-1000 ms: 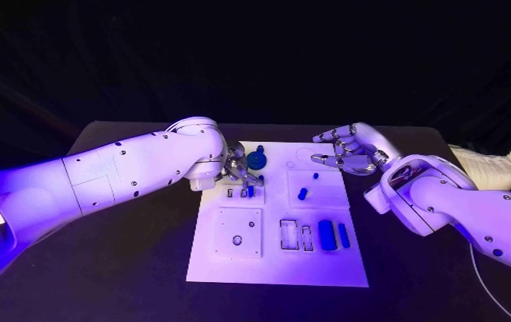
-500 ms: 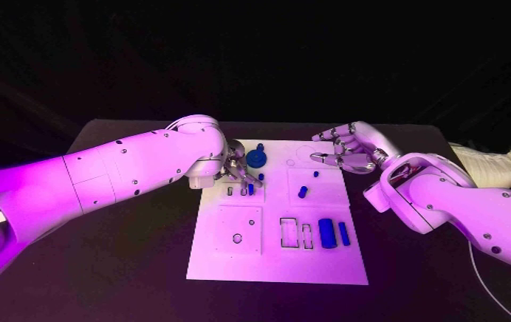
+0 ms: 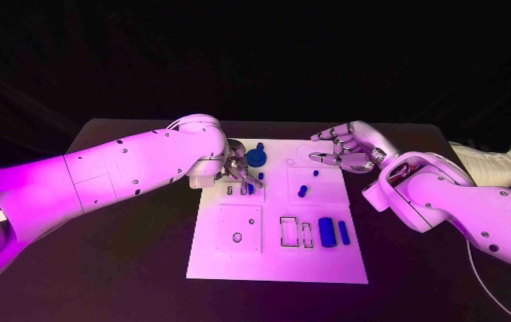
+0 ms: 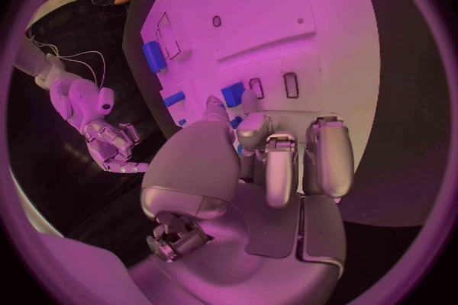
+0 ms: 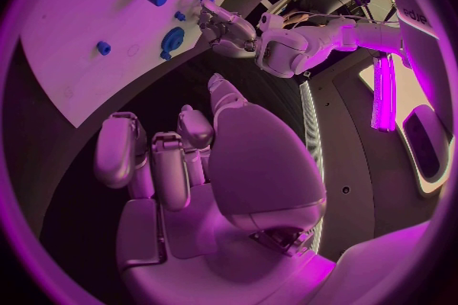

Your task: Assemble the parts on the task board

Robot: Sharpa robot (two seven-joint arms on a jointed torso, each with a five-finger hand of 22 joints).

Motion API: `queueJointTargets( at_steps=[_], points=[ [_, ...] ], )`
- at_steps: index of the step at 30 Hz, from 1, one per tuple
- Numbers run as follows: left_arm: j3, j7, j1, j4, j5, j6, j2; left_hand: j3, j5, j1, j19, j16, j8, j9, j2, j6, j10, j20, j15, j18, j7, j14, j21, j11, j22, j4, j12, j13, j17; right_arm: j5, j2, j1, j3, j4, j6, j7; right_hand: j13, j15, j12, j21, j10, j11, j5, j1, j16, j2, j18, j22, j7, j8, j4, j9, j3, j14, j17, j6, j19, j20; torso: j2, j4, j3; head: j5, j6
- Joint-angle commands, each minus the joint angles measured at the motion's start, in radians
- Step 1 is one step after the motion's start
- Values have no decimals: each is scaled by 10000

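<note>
Fingertips (image 4: pixel 216 104) of the left hand (image 3: pixel 236 167) are reaching down onto the far left part of the white rectangular task board (image 3: pixel 277 266), right at a small blue block (image 4: pixel 232 94) standing beside two narrow dark-edged slots (image 4: pixel 290 84). A sliver of blue is showing between thumb and neighbouring finger in the left wrist view, but whether the hand is actually pinching a piece or merely touching it cannot be told. Against the pictures of a second ago, almost nothing is differing: the left hand is staying at the same spot with only a slight shift, and no blue piece has changed place, so the insertion is probably being worked in small adjustments and is not yet finished. The right hand (image 3: pixel 346 150) is hovering over the board's far right edge, its fingers loosely curled and apart, holding nothing, as it was before. Counting outward in the head view: one round blue gear-like part (image 3: pixel 257 159) just beside the left hand, two small blue pieces (image 3: pixel 247 187) under its fingers, one tiny blue peg (image 3: pixel 314 173), one short blue cylinder (image 3: pixel 303 191), one wide blue block (image 3: pixel 327 232) and one slim blue bar (image 3: pixel 344 233) lying side by side, with two empty rectangular slots (image 3: pixel 287 233) next to them. All of this is resting on the black table (image 3: pixel 128 270).
</note>
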Motion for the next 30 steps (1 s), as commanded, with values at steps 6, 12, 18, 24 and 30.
queueJointTargets(
  at_steps=[6,12,18,24,30],
  points=[
    [-4,-6,-3,-2,-39,-8,62,54,-9,288,43,31,103,120,124,-92,33,2,-60,-123,7,1037,29,0,-37,-43,35,-12,2634,20,39,-8,1,-17,210,28,-7,-45,-11,-54,-10,12,-44,-37,-69,48,107,-17,23,-15,23,14,-60,798,1580,66,-61,-35,7,-10,-3,-26,-16],
    [-10,19,-8,-7,132,-20,82,754,4,1436,-6,31,74,267,553,-274,-61,-25,-104,-106,-57,1037,-4,-60,-80,-546,-76,-106,2634,28,57,-12,1,-32,238,35,-7,-45,-11,-54,-9,12,-46,-39,-69,49,107,-19,23,-15,24,14,-61,798,1581,66,-61,-35,5,-1,-5,-25,-37],
    [-15,41,-13,-2,302,59,79,2446,586,3124,-75,31,-354,228,508,-642,-327,-86,-122,-95,-9,1037,-56,-52,-131,-1372,-460,-357,2634,39,82,-19,0,-54,283,37,-7,-45,-11,-54,-9,12,-46,-39,-69,49,107,-19,23,-15,24,14,-61,798,1581,66,-61,-35,7,3,-1,-24,-65],
    [-16,62,-15,51,410,-13,5,6035,565,2498,-104,31,-552,559,-1197,-505,-215,27,-68,-85,75,1037,-89,57,-87,-815,-618,-448,2634,62,106,-28,-1,-79,327,42,-7,-45,-11,-54,-9,12,-46,-39,-69,49,107,-19,23,-15,24,14,-61,798,1581,66,-61,-35,8,3,2,-17,-91],
    [-14,107,-20,199,450,-406,-155,8128,497,1618,-78,31,-423,1004,-2029,-511,-102,49,-33,-94,71,1037,-96,56,-15,-1039,-565,-388,2634,88,115,-32,-2,-90,347,53,-10,-44,-9,-58,-8,12,-57,-49,-75,60,108,-25,23,-17,32,13,-67,796,1570,67,-65,-35,2,8,12,-22,-97]
  ],
)
